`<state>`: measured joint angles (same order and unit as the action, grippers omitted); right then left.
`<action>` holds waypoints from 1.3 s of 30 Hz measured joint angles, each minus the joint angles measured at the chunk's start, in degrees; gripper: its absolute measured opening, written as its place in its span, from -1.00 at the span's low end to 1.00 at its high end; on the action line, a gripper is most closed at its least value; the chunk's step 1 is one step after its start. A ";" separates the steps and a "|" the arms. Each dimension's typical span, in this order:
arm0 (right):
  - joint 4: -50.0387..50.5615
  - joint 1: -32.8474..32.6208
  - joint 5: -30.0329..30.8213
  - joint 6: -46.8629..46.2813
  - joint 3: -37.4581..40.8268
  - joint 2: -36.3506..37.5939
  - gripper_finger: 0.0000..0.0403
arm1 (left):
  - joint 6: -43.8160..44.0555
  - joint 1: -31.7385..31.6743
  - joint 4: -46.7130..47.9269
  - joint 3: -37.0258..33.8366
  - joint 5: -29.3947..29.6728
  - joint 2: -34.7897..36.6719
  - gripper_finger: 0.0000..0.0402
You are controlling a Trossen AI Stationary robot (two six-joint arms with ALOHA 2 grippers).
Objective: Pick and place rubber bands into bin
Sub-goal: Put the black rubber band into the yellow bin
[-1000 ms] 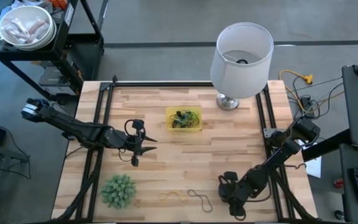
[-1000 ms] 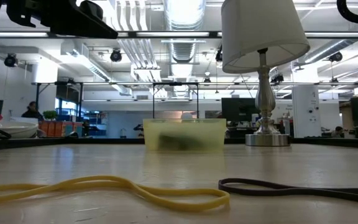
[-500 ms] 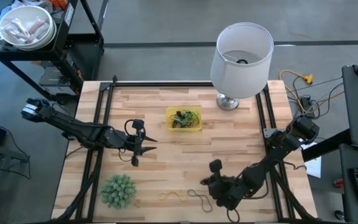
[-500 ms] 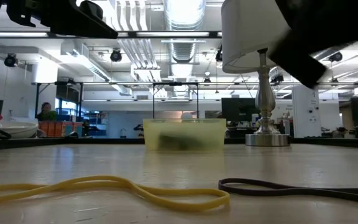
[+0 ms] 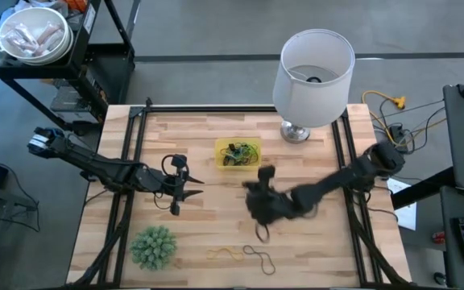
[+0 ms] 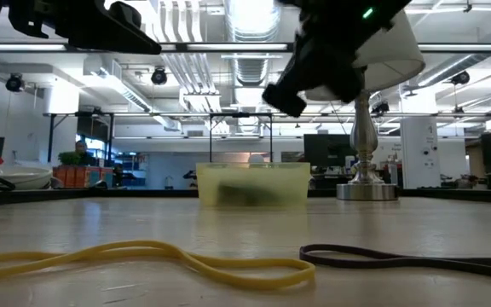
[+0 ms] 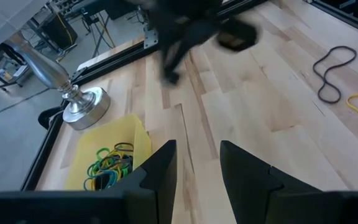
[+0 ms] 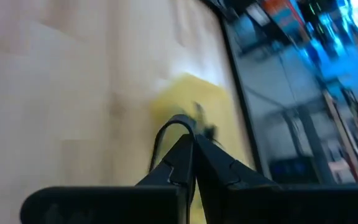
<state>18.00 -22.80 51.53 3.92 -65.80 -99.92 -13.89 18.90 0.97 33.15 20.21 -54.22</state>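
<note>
Right claw (image 8: pixel 188 144): clenched, pinching one dark rubber band (image 8: pixel 166 134) at the very tips. Hangs above the middle of the worktop (image 5: pixel 312 242), blurred in the high view, at the end of an arm stretched in from the right edge.

One bin (image 5: pixel 256 165), small, square and yellow, just beyond the right claw's tips and a little to one side; apart from the claw, not touching it. Holds a tangle of green, yellow and dark bands (image 5: pixel 238 151), too knotted to count.

Two loose loops flat on the worktop, behind the right claw on the side away from the bin, near the front edge: one yellow band (image 5: pixel 226 254) and one dark brown band (image 5: pixel 261 258), side by side, close but apart in the low view.

Left claw (image 7: pixel 197 149): released, both fingers spread with bare wood between them. Hovers off to the side of the right claw, over the left half of the worktop, pointing towards the bin, well apart from every band.

Also on the worktop: one lamp (image 5: pixel 312 68) with a white shade, to the right of the bin, and one spiky green plant (image 5: pixel 153 246) near the front left corner, on the near side of the left claw.
</note>
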 joint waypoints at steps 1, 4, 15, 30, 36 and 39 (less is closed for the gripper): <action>-0.06 1.98 0.02 0.56 0.15 0.00 -0.96 | 0.00 0.01 0.00 0.00 0.00 0.00 -0.47; -0.14 8.03 -0.38 2.46 0.31 0.00 -0.96 | 0.02 -0.01 0.00 -0.07 0.00 0.00 -0.47; -0.28 26.80 -18.41 2.45 0.35 0.00 -0.96 | 0.01 -0.01 0.02 -0.56 0.00 0.00 -0.47; -2.16 31.71 -26.24 0.26 0.35 -0.46 -0.92 | 0.00 -0.01 0.00 -0.72 0.00 0.00 -0.47; -2.63 31.71 -29.25 2.46 0.35 -0.61 -0.65 | 0.00 -0.01 -0.02 -0.72 0.00 0.00 -0.47; -3.06 31.71 -29.25 2.35 0.35 -0.61 -0.48 | 0.00 -0.01 -0.01 -0.72 0.00 0.00 -0.47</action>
<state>14.94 8.91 22.28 6.27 -65.45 -100.53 -13.89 18.90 0.96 32.42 20.21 -54.22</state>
